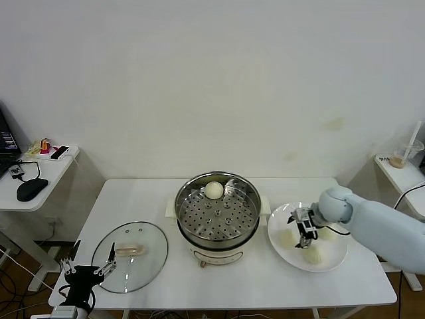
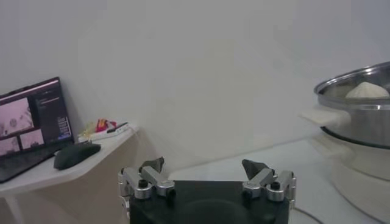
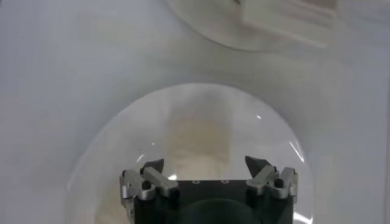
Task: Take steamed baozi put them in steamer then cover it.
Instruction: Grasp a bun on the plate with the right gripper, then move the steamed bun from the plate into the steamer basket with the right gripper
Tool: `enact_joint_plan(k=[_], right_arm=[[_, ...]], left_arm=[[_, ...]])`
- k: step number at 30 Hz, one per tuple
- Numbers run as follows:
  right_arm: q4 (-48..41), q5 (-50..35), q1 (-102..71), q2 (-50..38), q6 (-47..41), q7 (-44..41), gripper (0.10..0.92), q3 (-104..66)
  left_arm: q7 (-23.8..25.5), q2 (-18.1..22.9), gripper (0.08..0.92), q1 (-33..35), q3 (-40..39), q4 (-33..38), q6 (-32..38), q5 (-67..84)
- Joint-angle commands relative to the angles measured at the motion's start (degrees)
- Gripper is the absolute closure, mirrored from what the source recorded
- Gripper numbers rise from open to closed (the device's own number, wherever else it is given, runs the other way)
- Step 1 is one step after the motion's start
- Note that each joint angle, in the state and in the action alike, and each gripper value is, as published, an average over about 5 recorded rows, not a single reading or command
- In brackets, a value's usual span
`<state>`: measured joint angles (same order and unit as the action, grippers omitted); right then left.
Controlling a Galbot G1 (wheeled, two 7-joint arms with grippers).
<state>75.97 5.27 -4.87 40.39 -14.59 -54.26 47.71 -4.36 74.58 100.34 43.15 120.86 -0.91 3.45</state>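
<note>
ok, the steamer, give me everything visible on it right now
The steamer is a round, shiny stainless-steel pot on a white base with side handles, standing upright at mid-table, between the cover on the robot's left and the white plate on its right. It is uncovered. Inside, a perforated steel tray holds one steamed baozi near the far wall; the rest of the tray is bare. Neither gripper touches it: the right gripper is over the plate, and the left gripper is by the cover's near edge.

steamer [image 2: 359, 115]: cut off at the left wrist view's edge | plate [image 3: 201, 140]: contents blurred in the right wrist view
</note>
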Motion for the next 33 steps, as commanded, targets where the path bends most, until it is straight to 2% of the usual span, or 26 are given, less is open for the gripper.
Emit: enact_joint_plan(k=[1, 11, 21, 27, 33], right_arm=[[-3.32, 0.68, -0.85, 3.77, -0.07, -0.05, 0.227, -0.49], [-2.84, 1.03, 0.18, 2.82, -1.09, -1.47, 0.419, -0.09], [2.20, -2.34, 8.65, -4.43, -1.13, -4.95, 0.426, 1.80], [5.11, -6.80, 16.44, -9.55, -1.48, -4.81, 0.418, 2.79], [7.04, -12.57, 25.40, -10.30, -2.27, -4.29, 0.414, 4.41]], left_arm=[[-0.03, -0.02, 0.177, 0.07, 0.14, -0.04, 0.01, 0.03], [-0.15, 0.22, 0.177, 0.20, 0.31, 0.16, 0.03, 0.10], [-0.15, 0.08, 0.177, 0.50, 0.32, 1.08, -0.08, 0.21], [-0.07, -0.44, 0.177, 0.51, 0.06, 1.77, -0.28, 0.36], [-0.06, -1.04, 0.177, -0.02, -0.14, 1.90, -0.42, 0.60]])
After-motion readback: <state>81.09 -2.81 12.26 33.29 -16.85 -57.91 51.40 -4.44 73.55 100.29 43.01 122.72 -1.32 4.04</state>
